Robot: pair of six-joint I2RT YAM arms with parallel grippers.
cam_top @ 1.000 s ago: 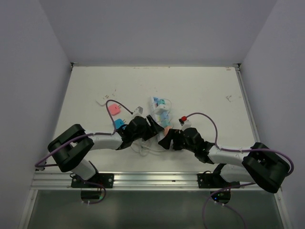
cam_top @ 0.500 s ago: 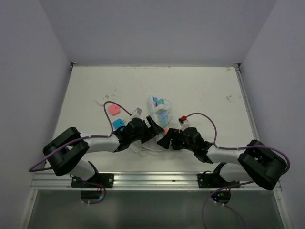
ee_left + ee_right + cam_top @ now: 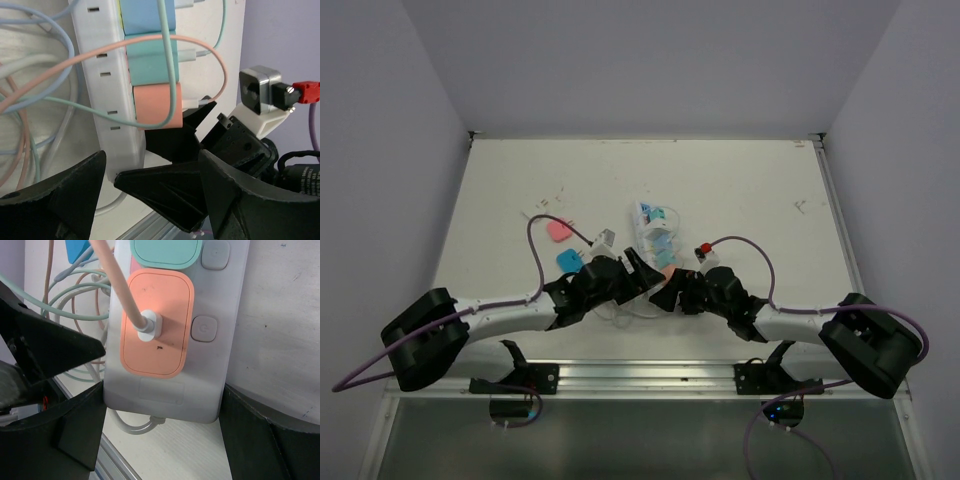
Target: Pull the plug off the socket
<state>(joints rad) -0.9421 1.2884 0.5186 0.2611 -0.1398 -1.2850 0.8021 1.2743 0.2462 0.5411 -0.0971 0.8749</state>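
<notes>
Salmon plug (image 3: 156, 322) seated in nearest outlet of socket (image 3: 165, 402). Socket lies mid-tabletop (image 3: 750, 180), running near to far.

Step in hand: bracing and lining up.
- Right tool (image 3: 163, 390) straddles socket's near end, fingers flush on both sides, apparently clamped.
- Left tool (image 3: 152, 160) just left of it, fingers apart, holding nothing.

Next move likely: left tool closes on salmon plug and pulls straight off socket face.

Obstacles: teal plug (image 3: 150, 62) hard against salmon one, looping cables (image 3: 30, 100) left of socket, tools crowded together.
</notes>
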